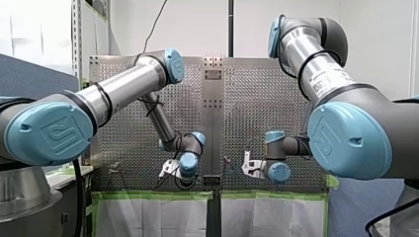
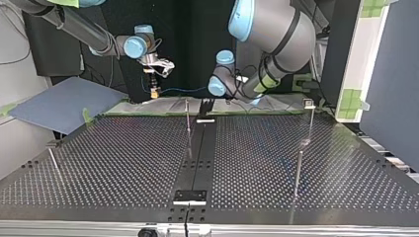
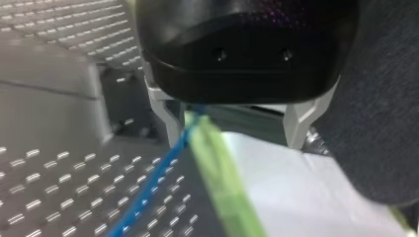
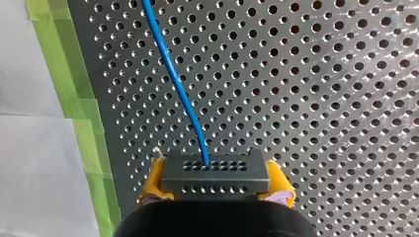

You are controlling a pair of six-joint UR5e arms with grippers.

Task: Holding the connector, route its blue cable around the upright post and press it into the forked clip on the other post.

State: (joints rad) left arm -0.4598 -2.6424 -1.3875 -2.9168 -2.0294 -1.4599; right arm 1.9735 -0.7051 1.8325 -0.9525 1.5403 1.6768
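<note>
Right wrist view shows right jaws clamped on connector [image 4: 215,174], blue cable [image 4: 174,79] leading ahead; left wrist view shows left jaws wide apart, cable loose between.

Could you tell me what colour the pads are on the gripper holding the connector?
Yellow, clearest in the right wrist view, on my right gripper around the connector.

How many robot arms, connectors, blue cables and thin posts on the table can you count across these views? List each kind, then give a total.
Robot arms: 2, my left arm and my right arm
Connector: 1
Blue cable: 1
Posts: 4, at the top view's left, middle and two at the right
Total: 8
</note>
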